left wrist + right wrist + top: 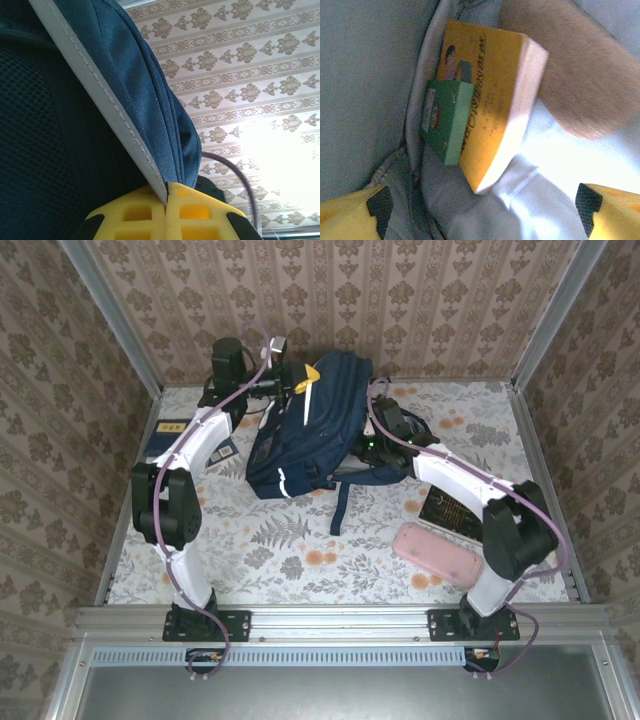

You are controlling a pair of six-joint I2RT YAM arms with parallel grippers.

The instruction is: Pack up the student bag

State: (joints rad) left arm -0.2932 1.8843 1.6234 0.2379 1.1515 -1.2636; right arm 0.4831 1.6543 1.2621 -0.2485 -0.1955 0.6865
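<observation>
Right wrist: right hand (482,215) gapes wide, yellow book (490,100) inside student bag (370,75)

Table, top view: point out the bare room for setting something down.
Free: the front middle of the table, between student bag and pink case; also the back right corner. Crowded: right side, with pink case and dark book.
</observation>
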